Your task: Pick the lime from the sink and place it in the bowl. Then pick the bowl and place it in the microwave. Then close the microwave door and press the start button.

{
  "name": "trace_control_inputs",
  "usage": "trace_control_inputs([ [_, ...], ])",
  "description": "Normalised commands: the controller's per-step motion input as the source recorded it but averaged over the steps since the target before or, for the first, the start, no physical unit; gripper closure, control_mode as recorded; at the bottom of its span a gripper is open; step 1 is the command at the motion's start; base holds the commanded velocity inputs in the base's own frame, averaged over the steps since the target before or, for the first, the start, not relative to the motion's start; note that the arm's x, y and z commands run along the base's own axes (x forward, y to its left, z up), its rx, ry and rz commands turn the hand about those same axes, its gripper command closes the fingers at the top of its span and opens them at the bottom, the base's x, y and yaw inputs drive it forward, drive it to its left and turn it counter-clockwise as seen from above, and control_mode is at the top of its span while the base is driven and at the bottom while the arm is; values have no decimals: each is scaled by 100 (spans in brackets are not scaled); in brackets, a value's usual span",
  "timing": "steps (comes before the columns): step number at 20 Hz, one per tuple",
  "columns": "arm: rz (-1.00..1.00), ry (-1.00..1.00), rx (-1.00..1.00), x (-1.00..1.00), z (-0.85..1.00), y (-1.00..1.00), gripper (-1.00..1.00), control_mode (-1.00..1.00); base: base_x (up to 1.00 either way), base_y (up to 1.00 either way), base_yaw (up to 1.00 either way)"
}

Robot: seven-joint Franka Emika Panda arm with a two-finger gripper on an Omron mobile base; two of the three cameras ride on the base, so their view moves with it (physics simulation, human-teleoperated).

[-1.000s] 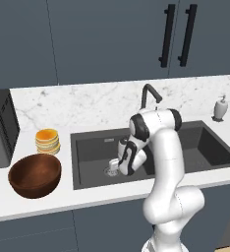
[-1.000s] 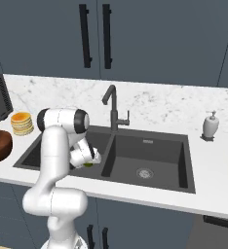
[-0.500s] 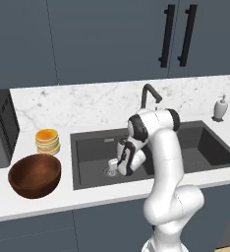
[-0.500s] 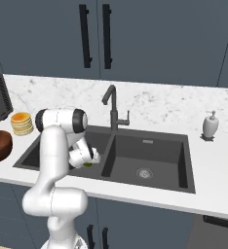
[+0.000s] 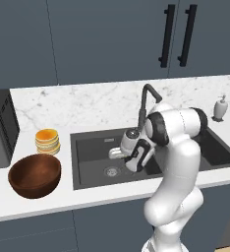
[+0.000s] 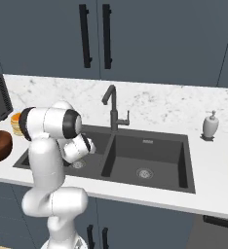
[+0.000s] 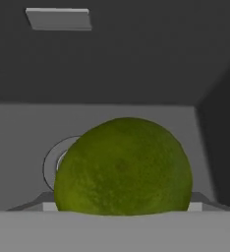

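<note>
- Left base view: the white arm bends down over the left basin of the sink (image 5: 92,162), with the hand (image 5: 118,153) up near its rim, above the round drain (image 5: 111,171). The bowl (image 5: 35,175) sits on the marble bench (image 5: 87,106) to the left of the sink, well apart from the hand, with a stack of orange discs (image 5: 47,141) just behind it. The dark faucet (image 5: 147,98) rises behind the arm, and a soap dispenser (image 5: 219,107) stands at the far right.
- Right base view: the hand (image 6: 89,146) is raised over that same basin, mostly hidden by the wrist. The edge of the bowl (image 6: 0,146) shows at far left.
- Hand view: the lime (image 7: 123,167) sits right up against the camera, over the basin floor and partly covering the drain (image 7: 58,165). The fingertips are hidden, so I cannot tell whether the hand is clamped on the fruit or apart around it.
- Handling, as a judgement: the lime looks light, firm and round, with a smooth skin that could roll or squirt out of a shallow pinch. It is best taken across its widest middle, with moderate pressure.
</note>
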Motion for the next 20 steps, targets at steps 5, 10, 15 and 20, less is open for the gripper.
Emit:
trace_control_inputs([
  [5, 0, -14, 1, -26, 100, 63, 100, -100, 0, 0, 0],
  [10, 0, -13, 1, -36, 100, 31, 100, -100, 0, 0, 0],
  [15, 0, -15, 0, -57, 100, 19, 100, -100, 0, 0, 0],
  [20, 0, -18, 0, -30, 100, 32, 100, -100, 0, 0, 0],
])
